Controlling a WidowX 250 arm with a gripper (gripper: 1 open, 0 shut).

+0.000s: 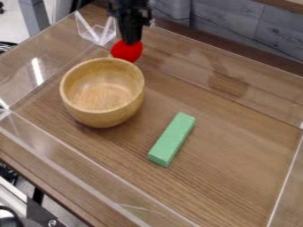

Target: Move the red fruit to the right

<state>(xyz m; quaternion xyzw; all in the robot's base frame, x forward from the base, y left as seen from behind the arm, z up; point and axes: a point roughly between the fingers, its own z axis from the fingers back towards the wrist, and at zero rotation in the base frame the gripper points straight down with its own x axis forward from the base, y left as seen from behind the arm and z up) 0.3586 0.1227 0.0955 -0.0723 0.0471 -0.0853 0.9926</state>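
The red fruit (127, 50) is a small red ball hanging from my gripper (131, 37), just beyond the far rim of the wooden bowl and lifted off the table. The dark fingers (133, 27) point straight down and are closed on the fruit's top, hiding its cap. The arm comes in from the top edge of the picture.
A round wooden bowl (103, 91) stands left of centre, close below the fruit. A green rectangular block (173, 138) lies diagonally in the middle of the wooden table (225, 133). Clear plastic walls (35, 53) ring the tabletop.
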